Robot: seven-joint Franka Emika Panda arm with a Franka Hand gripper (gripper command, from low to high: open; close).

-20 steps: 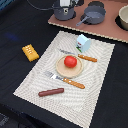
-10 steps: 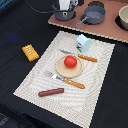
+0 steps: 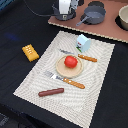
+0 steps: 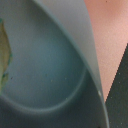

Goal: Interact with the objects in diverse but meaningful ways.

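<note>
At the back of the exterior view my gripper (image 3: 65, 8) hangs low over a grey pot (image 3: 61, 15) on the brown toy kitchen top (image 3: 107, 32); its fingers are hidden. The wrist view is filled by that pot's grey inner wall (image 4: 55, 60), with the pink-brown top (image 4: 110, 30) beside it. A red tomato (image 3: 71, 61) sits on the tan plate (image 3: 61, 71). An orange-handled fork (image 3: 70, 81) and knife (image 3: 83, 57) flank the plate. The pale carton (image 3: 83, 42) stands behind it. The brown sausage (image 3: 51, 92) lies in front, and the yellow ridged block (image 3: 30, 52) lies at the exterior view's left.
A striped placemat (image 3: 35, 80) on a black cloth holds the plate, cutlery, carton and sausage. On the kitchen top stand a grey pan (image 3: 93, 13) with a handle and another pot (image 3: 123, 17) at the exterior view's right edge. A dark cable runs left of my gripper.
</note>
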